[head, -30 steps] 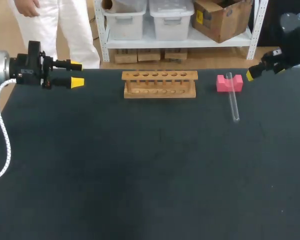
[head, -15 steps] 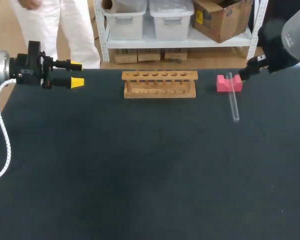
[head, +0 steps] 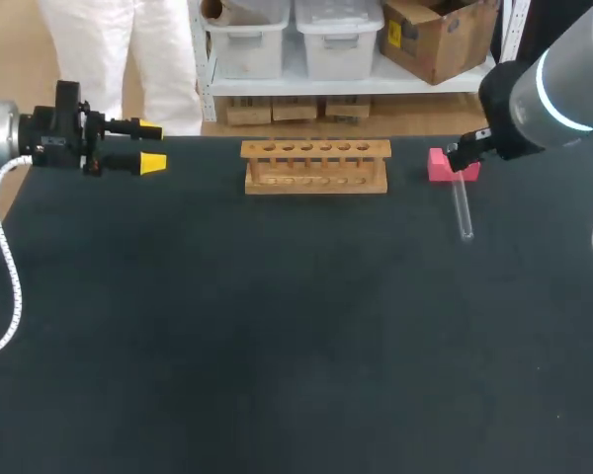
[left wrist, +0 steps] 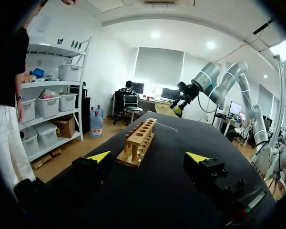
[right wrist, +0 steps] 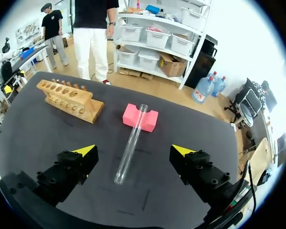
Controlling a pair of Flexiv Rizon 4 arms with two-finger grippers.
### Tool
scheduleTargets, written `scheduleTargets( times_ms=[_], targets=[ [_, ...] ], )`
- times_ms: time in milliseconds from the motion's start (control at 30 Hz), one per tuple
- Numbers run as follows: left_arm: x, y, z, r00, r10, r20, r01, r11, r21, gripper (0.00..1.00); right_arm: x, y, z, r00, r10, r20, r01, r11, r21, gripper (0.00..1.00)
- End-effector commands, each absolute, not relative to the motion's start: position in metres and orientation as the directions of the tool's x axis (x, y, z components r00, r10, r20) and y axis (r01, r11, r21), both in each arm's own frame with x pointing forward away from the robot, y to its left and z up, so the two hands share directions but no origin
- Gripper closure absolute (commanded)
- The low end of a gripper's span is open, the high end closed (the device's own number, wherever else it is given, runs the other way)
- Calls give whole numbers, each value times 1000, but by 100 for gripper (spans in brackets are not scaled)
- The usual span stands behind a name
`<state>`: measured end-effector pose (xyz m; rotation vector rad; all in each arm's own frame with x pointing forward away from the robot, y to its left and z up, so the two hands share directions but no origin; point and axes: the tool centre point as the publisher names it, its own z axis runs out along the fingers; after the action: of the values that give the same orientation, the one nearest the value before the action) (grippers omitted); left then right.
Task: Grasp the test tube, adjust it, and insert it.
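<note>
With the right gripper (right wrist: 133, 150) wide open and empty, the test tube (right wrist: 131, 143) on the pink block (right wrist: 150, 120), seemingly light, stiff, slick and fragile, warranted a gentle mid-length grasp.

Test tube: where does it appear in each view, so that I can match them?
Head view: the test tube lies right of the wooden rack, far end on the pink block.
Left wrist view: test tube, a thin line beyond the wooden rack's far end.
Right wrist view: the test tube lies ahead of the right gripper, leaning on the pink block.
Shared landmark: the wooden rack.
</note>
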<state>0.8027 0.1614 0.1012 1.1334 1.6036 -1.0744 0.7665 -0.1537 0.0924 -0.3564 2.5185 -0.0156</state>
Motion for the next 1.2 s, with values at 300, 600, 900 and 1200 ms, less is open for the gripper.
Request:
scheduleTargets(
  times_ms=[300,600,900,1200],
  targets=[
    [803,162,100,-201,208,-957,965,211,-156,0,783,-141,49,-755,-258,-603,-189,966,-177,0],
    [803,162,100,-201,208,-957,965,211,-156,0,793,-144,24,-761,-250,-599,-192,968,-160,0],
    [803,162,100,-201,208,-957,965,211,-156,0,803,-151,4,-774,-232,-589,-194,973,-128,0],
    [803,162,100,-201,208,-957,965,211,-156,0,807,-149,-7,-792,-227,-567,-196,974,-117,0]
  ],
)
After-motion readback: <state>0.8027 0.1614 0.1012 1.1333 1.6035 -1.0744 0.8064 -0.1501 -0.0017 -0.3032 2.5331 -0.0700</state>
